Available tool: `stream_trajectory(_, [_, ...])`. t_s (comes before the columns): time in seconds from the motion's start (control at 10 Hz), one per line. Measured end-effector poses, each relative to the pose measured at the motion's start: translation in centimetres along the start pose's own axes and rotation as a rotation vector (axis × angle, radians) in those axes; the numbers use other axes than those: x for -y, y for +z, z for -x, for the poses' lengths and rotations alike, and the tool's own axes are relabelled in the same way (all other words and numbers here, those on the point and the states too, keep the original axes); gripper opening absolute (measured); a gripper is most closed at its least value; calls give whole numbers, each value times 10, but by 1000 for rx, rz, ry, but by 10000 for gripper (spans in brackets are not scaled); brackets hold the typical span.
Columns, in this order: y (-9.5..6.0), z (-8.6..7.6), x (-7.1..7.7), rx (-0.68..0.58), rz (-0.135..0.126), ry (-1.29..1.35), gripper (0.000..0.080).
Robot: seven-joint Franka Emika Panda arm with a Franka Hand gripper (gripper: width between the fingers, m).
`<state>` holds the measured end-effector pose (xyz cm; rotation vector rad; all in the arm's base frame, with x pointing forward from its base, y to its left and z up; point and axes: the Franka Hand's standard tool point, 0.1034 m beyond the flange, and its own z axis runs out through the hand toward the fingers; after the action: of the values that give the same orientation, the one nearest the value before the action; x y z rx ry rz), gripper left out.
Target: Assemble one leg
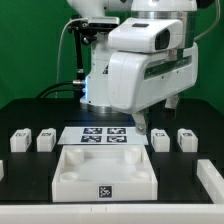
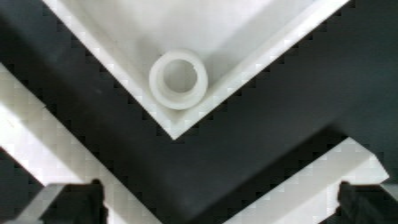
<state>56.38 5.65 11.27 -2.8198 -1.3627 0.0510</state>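
Small white leg blocks with tags stand in a row on the black table: two at the exterior view's left (image 1: 20,140) (image 1: 45,140) and two at its right (image 1: 160,138) (image 1: 185,138). The large white tray-like part (image 1: 70,178) lies in front of them. My gripper (image 1: 157,112) hangs above the table near the tray's front right corner. In the wrist view the gripper (image 2: 222,192) is open and empty, its dark fingers (image 2: 71,200) far apart. Beneath it is a tray corner (image 2: 231,40) with a round socket (image 2: 180,78). No leg shows in the wrist view.
The marker board (image 1: 103,135) lies behind the tray, between the leg pairs. More white parts sit at the exterior view's left edge (image 1: 3,168) and right edge (image 1: 212,178). The arm's white body fills the upper middle. Cables hang at the back left.
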Motion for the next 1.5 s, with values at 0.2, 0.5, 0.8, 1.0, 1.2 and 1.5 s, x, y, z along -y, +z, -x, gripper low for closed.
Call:
stream_trajectory(0.2, [0,0,0,0,0,0,650])
stream_trajectory(0.5, [1,0,0,1,-1,0,650])
stream_trajectory(0.8, [1,0,0,1,-2,-39,650])
stream_trajectory(1.0, [14,12,18,-9,6,-96,650])
stream_trajectory(1.2, [34,58,54,-13,14,-400,650])
stream_trajectory(1.5, [74,140,67,-29,22,-797,650])
